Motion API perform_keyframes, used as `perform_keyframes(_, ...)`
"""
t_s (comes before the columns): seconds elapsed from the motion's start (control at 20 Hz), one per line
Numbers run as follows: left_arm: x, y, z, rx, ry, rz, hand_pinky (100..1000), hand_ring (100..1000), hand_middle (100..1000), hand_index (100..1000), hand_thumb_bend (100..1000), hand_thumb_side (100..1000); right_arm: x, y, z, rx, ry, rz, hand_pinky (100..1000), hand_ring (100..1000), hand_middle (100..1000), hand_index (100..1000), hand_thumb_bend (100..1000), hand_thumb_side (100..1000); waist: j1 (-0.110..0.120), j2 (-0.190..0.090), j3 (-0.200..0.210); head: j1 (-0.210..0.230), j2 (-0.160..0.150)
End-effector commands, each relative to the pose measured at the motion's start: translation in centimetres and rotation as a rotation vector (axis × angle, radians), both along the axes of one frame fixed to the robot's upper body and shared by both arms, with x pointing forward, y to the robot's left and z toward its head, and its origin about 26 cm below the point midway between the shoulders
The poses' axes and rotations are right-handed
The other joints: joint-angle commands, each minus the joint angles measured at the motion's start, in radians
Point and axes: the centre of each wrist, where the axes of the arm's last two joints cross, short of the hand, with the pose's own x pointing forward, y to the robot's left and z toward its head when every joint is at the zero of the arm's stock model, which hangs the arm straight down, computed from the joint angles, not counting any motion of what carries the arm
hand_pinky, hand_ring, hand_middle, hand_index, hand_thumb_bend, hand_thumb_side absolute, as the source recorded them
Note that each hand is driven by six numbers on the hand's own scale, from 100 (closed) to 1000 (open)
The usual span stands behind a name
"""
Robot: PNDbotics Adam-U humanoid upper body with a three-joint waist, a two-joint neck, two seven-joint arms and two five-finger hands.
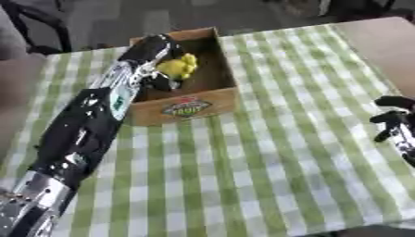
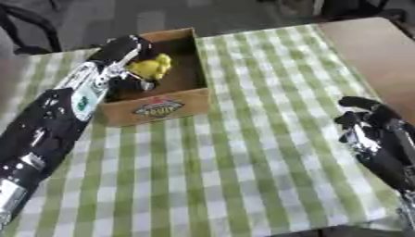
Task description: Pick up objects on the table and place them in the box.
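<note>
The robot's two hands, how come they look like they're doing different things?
The left hand reaches over the wooden box, while the right hand hangs above the table's right edge, far from the box. The left hand's fingers curl round a yellow object; the right hand holds nothing, its fingers curled. The left arm stretches across the checked cloth; the right barely comes in. Both are mostly black.

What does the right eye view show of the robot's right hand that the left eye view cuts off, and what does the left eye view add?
Only the right eye view shows the whole right hand, fingers curled, holding nothing, over the checked cloth. Only the left eye view shows more silver of the left arm's lower end at its bottom corner. Both show the left hand inside the box, at the yellow object.
</note>
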Motion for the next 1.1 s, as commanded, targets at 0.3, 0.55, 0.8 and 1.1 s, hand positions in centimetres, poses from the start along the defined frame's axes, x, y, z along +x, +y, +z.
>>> perform_keyframes(0.3,-1.2,1.1,4.3,-0.296,-0.232,-0.044,736,660,630,770,573,489,0.0,-0.4,0.9,-0.003,-0.033,-0.01,473,679,772,825,100,603,-0.014,-0.014,0.028,-0.016,-0.013)
perform_keyframes(0.55,-3.9,2.9,6.4,-0.561,-0.272,-0.128,697,611,584,747,425,521,0.0,-0.6,0.8,0.004,-0.033,-0.024,473,679,772,825,100,602,-0.023,-0.016,0.058,-0.037,-0.016)
perform_keyframes(0.8,-8.3,5.5,3.8,-0.948,-0.227,-0.156,673,588,554,725,373,578,-0.1,-0.9,0.7,0.018,-0.034,-0.047,473,679,773,825,100,602,-0.033,-0.018,0.101,-0.055,-0.021)
perform_keyframes(1.1,-13.6,7.9,-0.9,-1.196,-0.213,-0.083,671,590,556,723,367,609,-0.1,-1.1,0.7,0.032,-0.041,-0.062,471,676,773,825,100,594,-0.044,-0.021,0.143,-0.074,-0.019)
